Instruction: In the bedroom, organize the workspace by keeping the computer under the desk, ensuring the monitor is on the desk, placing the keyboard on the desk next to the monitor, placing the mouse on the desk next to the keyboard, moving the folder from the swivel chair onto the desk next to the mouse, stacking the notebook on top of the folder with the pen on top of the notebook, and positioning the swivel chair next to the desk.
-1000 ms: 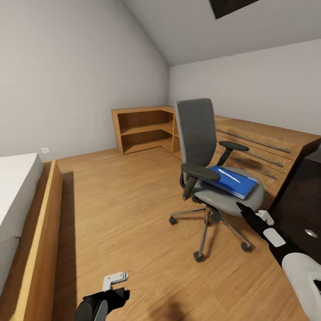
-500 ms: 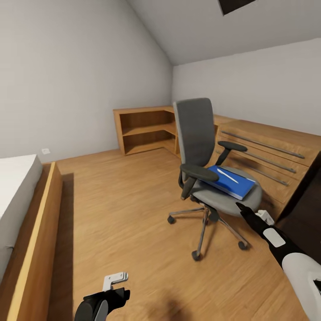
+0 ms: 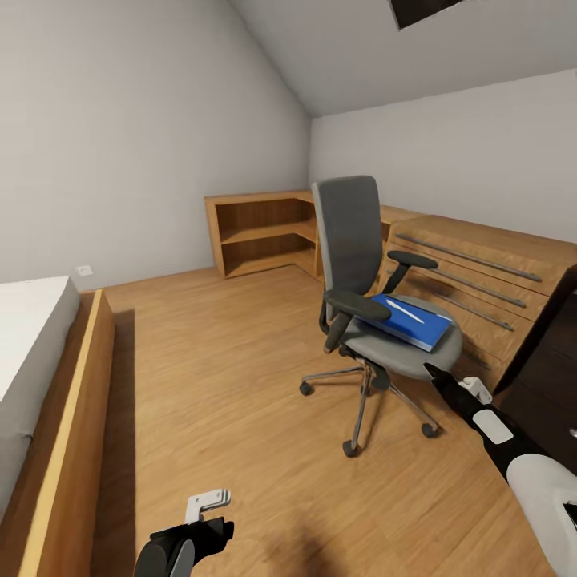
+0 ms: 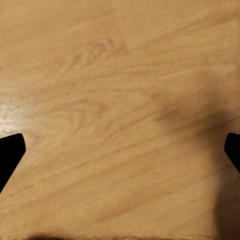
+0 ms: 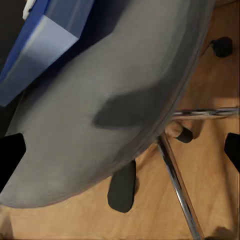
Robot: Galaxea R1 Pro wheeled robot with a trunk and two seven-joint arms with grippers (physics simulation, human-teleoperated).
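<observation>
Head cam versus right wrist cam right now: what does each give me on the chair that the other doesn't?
Head view: the whole swivel chair, with its tall back and black armrests, the white pen on the blue folder, the wooden shelf unit behind, and the right gripper just short of the seat's front edge.

Right wrist view: a close look at the seat's front edge and top, the chrome leg, and the gripper's fingers spread wide with nothing between them.

Both: the grey seat, the folder lying on it, a castor and the wood floor.
</observation>
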